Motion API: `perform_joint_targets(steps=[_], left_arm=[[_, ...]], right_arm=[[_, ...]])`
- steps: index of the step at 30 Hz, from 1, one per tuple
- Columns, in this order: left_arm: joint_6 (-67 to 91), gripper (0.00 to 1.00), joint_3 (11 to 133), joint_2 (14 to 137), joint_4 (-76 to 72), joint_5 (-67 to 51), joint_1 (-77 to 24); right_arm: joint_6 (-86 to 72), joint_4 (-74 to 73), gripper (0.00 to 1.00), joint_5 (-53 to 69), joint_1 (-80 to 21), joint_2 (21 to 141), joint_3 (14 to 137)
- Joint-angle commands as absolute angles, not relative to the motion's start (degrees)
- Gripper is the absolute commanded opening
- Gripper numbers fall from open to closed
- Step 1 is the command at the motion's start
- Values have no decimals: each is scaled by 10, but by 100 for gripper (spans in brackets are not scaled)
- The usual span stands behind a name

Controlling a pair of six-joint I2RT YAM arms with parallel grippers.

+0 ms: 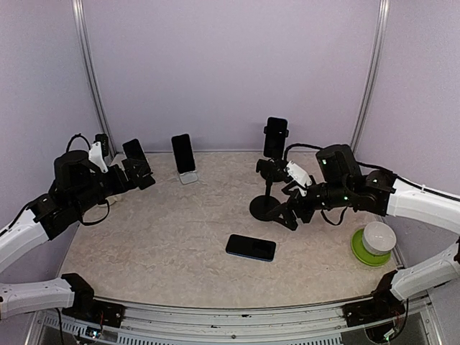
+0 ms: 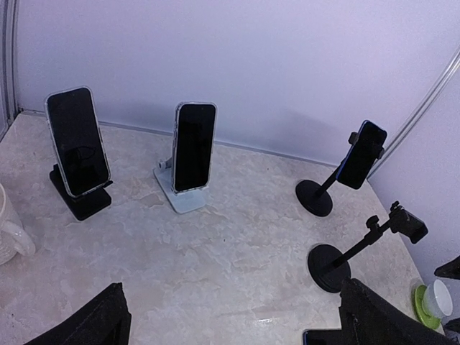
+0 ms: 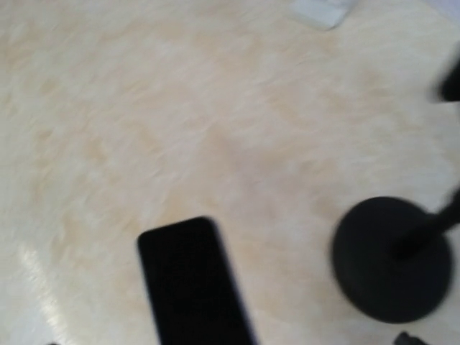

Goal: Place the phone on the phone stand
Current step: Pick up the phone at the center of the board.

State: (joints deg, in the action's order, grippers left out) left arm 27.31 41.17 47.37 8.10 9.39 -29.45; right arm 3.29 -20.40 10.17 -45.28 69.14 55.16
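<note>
The phone [image 1: 251,247] is lying flat and screen-up on the desk [image 1: 180,230], a little right of the middle and closer to the near edge than to the far one. It is sitting just beside the round black base of the empty phone stand [image 1: 263,208], on its near side and not touching it. The stand's thin pole is rising at a tilt to a small clamp head that is holding nothing.

The right pincer [image 1: 289,213] is hovering well above the desk beside that base, on its right, with nothing in its grasp. The right wrist view is blurring, but it is showing only dark tips at the two bottom corners, so the fingers are standing wide apart, with the phone and the base below them.

The left pincer [image 1: 144,176] is hanging near the far left corner, its fingers [image 2: 93,323] also spreading wide and holding nothing.

Along the far edge, three other phones are already resting on stands: one on a black wedge stand [image 2: 80,203] at the left, one on a white stand [image 2: 183,195] next to it, and one clamped on a tall black stand [image 1: 275,136] behind the empty one. A white cup [image 1: 376,238] is sitting on a green coaster [image 1: 363,256] by the right edge.
</note>
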Motion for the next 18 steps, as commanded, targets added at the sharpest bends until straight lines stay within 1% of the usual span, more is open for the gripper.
perform_joint_targets(steps=[1,8,18], left_arm=[[284,99,402,473,67,95,-294],[286,99,394,466,68,94,-294],[281,99,389,463,70,94,-294]], right_arm=[[42,-213,100,94,-489,737,540],[55,-212,100,99,-501,829,563],[76,-266,100,85,-505,931,593]])
